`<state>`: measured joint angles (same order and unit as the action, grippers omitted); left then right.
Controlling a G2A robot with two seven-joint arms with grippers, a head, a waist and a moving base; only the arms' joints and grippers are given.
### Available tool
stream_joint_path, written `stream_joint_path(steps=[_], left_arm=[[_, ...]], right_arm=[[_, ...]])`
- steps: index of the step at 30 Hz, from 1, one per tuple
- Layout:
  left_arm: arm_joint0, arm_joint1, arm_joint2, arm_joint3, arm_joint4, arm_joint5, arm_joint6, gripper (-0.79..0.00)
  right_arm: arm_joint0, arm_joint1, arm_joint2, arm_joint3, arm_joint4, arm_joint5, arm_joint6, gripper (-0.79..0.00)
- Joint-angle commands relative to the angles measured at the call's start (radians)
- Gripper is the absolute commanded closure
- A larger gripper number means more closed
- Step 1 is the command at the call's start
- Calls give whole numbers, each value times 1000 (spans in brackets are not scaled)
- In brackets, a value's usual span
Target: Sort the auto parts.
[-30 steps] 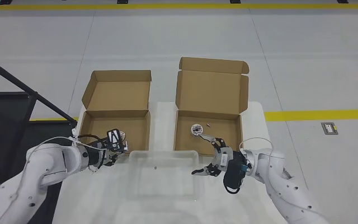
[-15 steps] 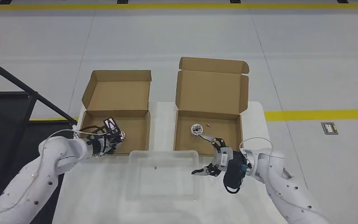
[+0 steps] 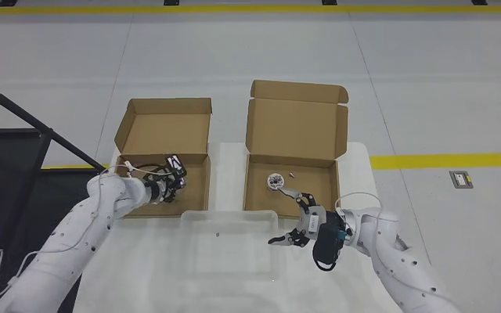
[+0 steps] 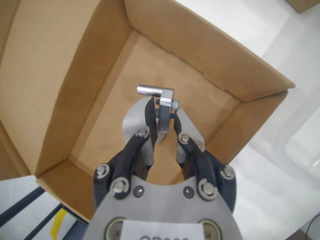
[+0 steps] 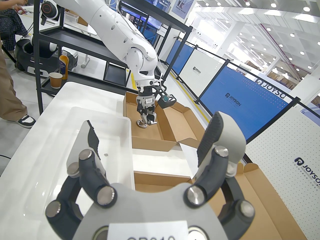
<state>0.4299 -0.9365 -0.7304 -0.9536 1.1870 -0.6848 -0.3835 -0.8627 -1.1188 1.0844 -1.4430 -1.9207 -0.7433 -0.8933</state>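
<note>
1. White tabletop [image 3: 227, 176] fills the lower centre of the top view, w/ grey floor and a yellow line behind. Two open cardboard boxes sit side by side on it: left box [image 3: 196, 192] and right box [image 3: 317, 184]. A clear tray [image 3: 235, 262] lies just in front, between them.
2. Grip: the left end effector [image 4: 163, 111] is clamped on a bright metal part [image 4: 155, 91], a chrome pin on a small block. The part is over the left box's cardboard floor. Can't tell if it touches.
3. The right end effector [image 3: 279, 216] is spread wide w/ nothing in it. It hovers at the tray's upper right corner, by the right box's front wall.
4. The right box holds a round part [image 3: 275, 181] at centre-left of its floor.
5. Change vs 1 s ago: the L arm has swung from the left box's front edge up and right over the box, and the wrist has turned. The metal part came along, grip unchanged.
6. R arm shows no diff, same pose and same open jaws. Boxes, tray and round part haven't shifted.
7. Meaning: the carry looks done and the part is at its box, so release is prob next. It isn't sorted until the jaws let go.
8. The tray shows little but a speck [image 3: 217, 233], so the task seems far along.
</note>
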Motion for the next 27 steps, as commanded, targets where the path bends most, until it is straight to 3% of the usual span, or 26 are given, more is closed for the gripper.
stream_joint_path(steps=[1, 6, 9, 11, 20, 27], left_arm=[[-11, -20, 8, 36, -11, -20, 9, 0], [-38, -58, 25, 87, 26, -47, 4, -12], [-46, -75, 22, 118, 35, -61, 12, -225], [-51, -85, 19, 136, 43, -67, 17, -259], [-70, -120, -9, 196, 85, -86, 46, -271], [-89, -115, -79, 203, 106, -122, 88, -283]], right_arm=[[0, 0, 0, 0, 0, 0, 0, -785], [0, 0, 0, 0, 0, 0, 0, -785], [0, 0, 0, 0, 0, 0, 0, -785], [0, 0, 0, 0, 0, 0, 0, -785], [0, 0, 0, 0, 0, 0, 0, -785], [0, 0, 0, 0, 0, 0, 0, -785]])
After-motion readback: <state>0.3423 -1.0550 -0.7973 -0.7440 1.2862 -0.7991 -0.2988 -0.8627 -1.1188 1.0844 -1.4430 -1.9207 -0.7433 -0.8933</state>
